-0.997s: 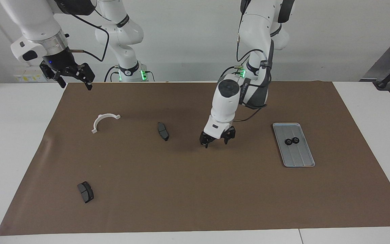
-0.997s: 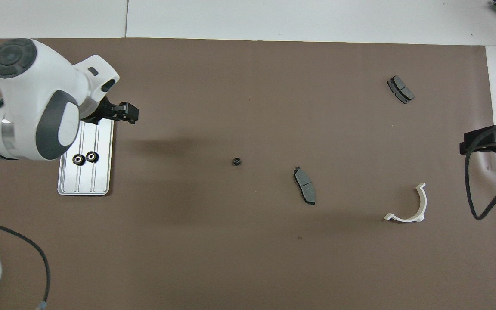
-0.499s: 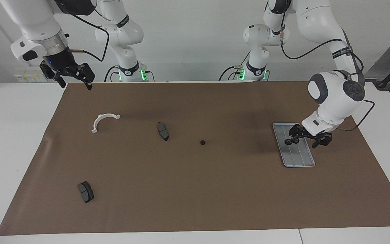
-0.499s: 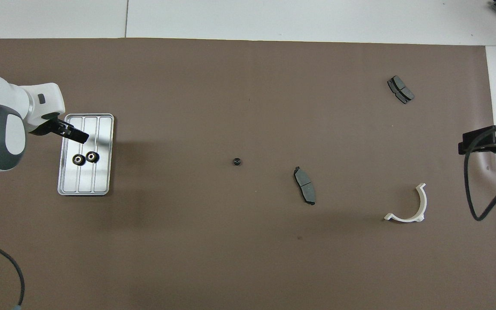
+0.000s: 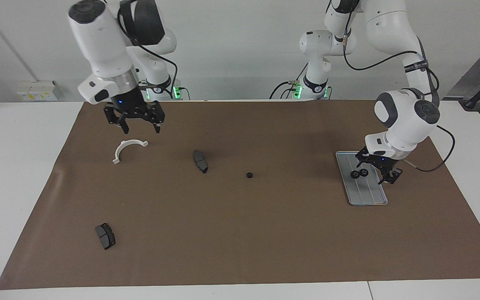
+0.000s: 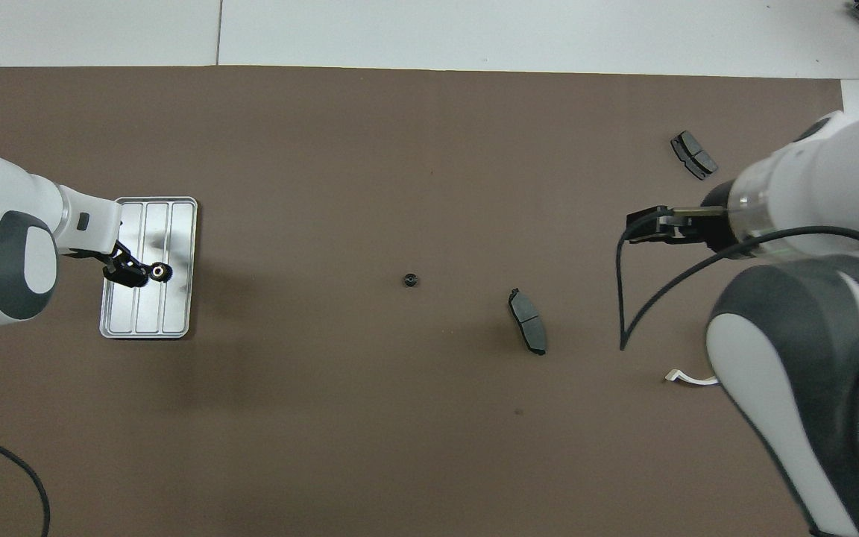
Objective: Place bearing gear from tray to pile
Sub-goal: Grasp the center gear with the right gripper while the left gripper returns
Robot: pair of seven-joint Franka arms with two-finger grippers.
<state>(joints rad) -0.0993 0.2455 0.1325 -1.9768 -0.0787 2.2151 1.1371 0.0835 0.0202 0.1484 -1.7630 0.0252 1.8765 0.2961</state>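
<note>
Left pincer (image 5: 378, 170): open, low over the tray (image 5: 367, 196), at its two bearing gears (image 5: 359, 173).
Tray: on the brown mat (image 5: 240, 233), toward the left arm's end of the desk.
Third gear (image 5: 249, 175): mid-mat, beside a brake pad (image 5: 200, 161).
Right pincer (image 5: 139, 124): open, high over the mat, to one side of the white bracket (image 5: 125, 149).

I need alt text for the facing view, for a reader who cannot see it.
The open left gripper hangs over two gears in a metal tray. The open right gripper hovers high above the mat, to one side of a white bracket.
</note>
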